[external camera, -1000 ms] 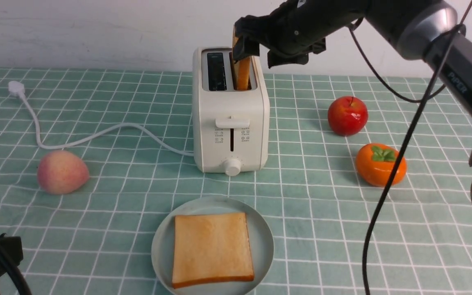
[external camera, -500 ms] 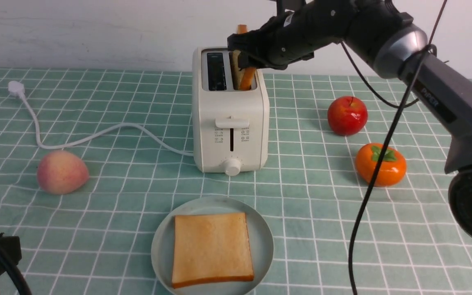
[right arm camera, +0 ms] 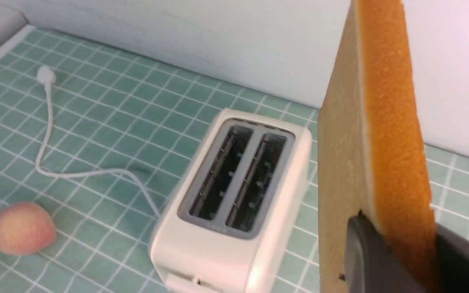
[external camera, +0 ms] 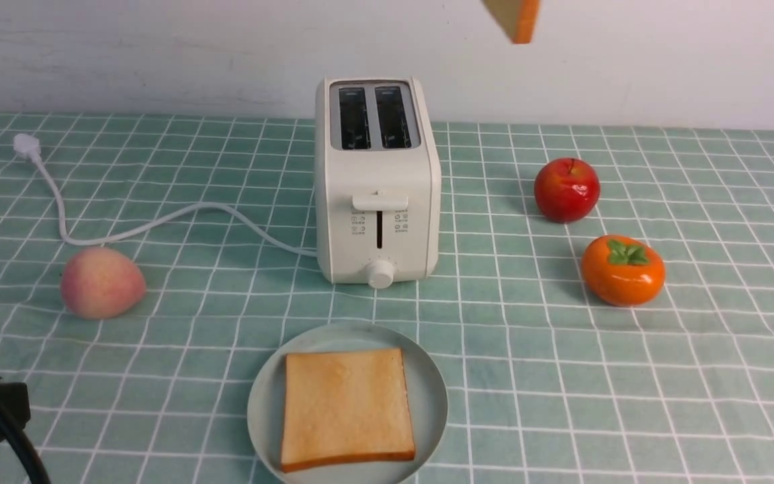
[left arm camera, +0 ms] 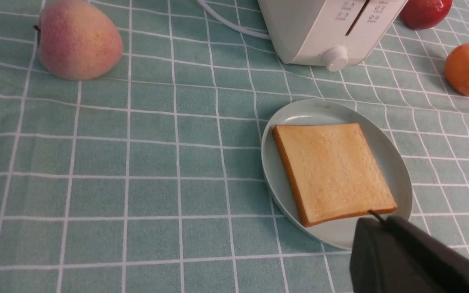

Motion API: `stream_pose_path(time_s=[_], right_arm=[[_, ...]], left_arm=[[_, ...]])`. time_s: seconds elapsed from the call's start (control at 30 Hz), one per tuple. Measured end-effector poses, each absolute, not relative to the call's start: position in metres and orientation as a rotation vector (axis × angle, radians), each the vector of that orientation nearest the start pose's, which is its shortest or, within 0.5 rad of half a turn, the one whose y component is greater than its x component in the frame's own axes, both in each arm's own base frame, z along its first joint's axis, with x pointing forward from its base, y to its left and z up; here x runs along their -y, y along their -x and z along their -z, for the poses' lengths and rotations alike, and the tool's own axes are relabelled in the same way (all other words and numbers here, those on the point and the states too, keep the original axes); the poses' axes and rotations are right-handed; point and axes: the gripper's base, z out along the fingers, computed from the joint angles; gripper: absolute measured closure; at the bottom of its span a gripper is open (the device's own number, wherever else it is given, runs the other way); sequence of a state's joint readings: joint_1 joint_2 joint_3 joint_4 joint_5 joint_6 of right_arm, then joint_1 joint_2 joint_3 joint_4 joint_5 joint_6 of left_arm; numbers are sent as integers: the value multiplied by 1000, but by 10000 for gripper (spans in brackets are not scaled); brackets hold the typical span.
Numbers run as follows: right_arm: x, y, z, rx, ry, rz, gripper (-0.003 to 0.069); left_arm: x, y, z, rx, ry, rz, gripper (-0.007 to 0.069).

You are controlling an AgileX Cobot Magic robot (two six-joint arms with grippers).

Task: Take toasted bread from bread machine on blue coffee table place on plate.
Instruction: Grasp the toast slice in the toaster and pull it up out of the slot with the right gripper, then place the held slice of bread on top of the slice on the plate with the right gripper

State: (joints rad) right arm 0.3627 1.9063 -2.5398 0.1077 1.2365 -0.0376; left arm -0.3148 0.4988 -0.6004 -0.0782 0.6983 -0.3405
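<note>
The cream-white bread machine [external camera: 377, 181] stands mid-table on the blue coffee table [external camera: 158, 376], and both its slots [right arm camera: 238, 179] are empty. One slice of toasted bread [external camera: 347, 407] lies flat on the plate [external camera: 263, 410] in front of it. My right gripper [right arm camera: 403, 240] is shut on a second slice [right arm camera: 381, 122], held on edge high above and to the right of the bread machine. Only a corner of that slice [external camera: 514, 17] shows at the top of the front view. My left gripper [left arm camera: 377, 224] is shut and empty, held above the table well to the left of the plate.
A peach [external camera: 101, 281] lies left of the bread machine. A red apple [external camera: 567, 189] and an orange persimmon [external camera: 622, 269] lie to its right. The white cord [external camera: 158, 222] runs left to its plug [external camera: 26, 144]. A white wall backs the table.
The right gripper has closed on the slice in the bread machine's right slot and lifted it up and to the right; the right arm has left the front view. The left arm has stayed put.
</note>
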Motion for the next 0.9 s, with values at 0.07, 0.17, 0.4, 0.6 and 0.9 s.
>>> stream_pose_path(time_s=[0.07,0.17,0.4,0.6,0.9], right_arm=[[-131,-342,-523,-2058,428,-322,552],[-128,-336,-516,-2114,436,-406,552],[-166,-340,-430,-2384,619,-784,552],[-204,-348,-328,-2564,750,-1139,552],[-221,-370,-274,-2640,640,-1312,552]], left_arm=[[33,-87,-318,-2095,59,485,638],[33,-88,-319,-2081,60,486,638],[33,-88,-319,-2080,61,487,638],[33,-88,-319,-2079,61,487,638],[33,-88,-319,-2083,63,487,638]])
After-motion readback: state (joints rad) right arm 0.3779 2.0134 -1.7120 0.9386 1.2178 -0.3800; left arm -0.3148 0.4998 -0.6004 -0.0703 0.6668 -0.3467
